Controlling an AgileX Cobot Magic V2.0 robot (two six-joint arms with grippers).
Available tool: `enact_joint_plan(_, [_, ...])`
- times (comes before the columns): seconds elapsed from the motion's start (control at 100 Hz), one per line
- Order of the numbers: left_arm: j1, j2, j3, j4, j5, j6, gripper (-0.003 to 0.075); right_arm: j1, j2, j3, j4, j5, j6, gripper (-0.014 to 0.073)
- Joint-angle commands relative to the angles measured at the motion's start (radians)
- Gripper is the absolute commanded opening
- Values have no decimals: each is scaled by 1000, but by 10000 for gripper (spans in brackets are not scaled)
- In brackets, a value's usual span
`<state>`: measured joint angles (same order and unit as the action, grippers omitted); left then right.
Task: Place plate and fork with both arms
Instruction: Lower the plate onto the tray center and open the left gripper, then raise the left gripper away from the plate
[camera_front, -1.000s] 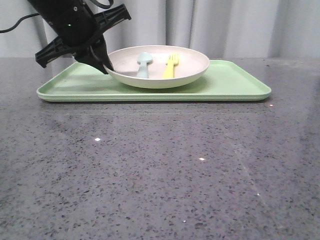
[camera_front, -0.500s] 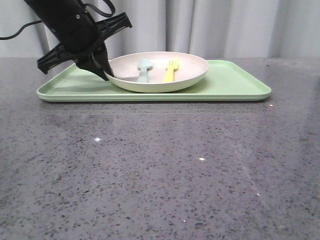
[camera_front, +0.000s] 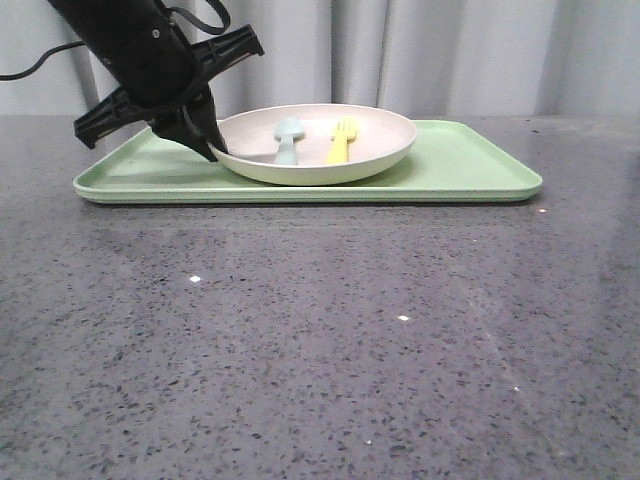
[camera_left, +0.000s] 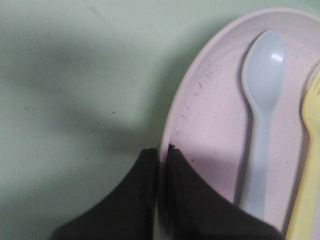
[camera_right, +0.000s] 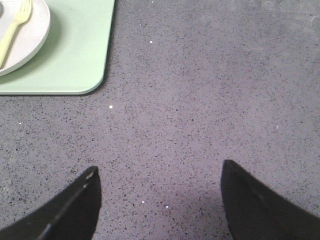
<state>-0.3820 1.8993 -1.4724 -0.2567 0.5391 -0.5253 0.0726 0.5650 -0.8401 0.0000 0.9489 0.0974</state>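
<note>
The cream-white plate rests on the light-green tray, at about the tray's middle. In the plate lie the yellow fork and, to its left, a pale blue spoon. My left gripper is shut on the plate's left rim; in the left wrist view the rim runs between the two black fingers, at the left gripper. The fork and spoon show beside them. My right gripper is open over bare table, right of the tray, holding nothing.
The tray's rounded corner and part of the plate with the fork lie at the edge of the right wrist view. Grey speckled tabletop stretches in front of the tray. A curtain hangs behind.
The plate, raised at its left side a second ago, has come down flat onto the tray with my left gripper still on its rim. Nothing has moved in the last half second.
</note>
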Motion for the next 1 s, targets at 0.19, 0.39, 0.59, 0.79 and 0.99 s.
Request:
enact_joint_plan(0.19, [-10, -48, -33, -15, -39, -10, 132, -6, 12, -33, -6, -63, -11, 511])
enact_joint_plan(0.39, [-10, -52, -33, -18, -39, -10, 368, -6, 12, -33, -6, -63, -11, 511])
enact_joint_plan(0.59, [-10, -85, -33, -9, -41, -10, 400, -6, 12, -33, -6, -63, -11, 511])
enact_joint_plan(0.79, [-10, -159, -33, 105, -43, -10, 400, -6, 12, -33, -6, -62, -11, 511])
enact_joint_plan(0.99, [18, -260, -33, 250, 29, -10, 400, -6, 12, -33, -6, -57, -11, 511])
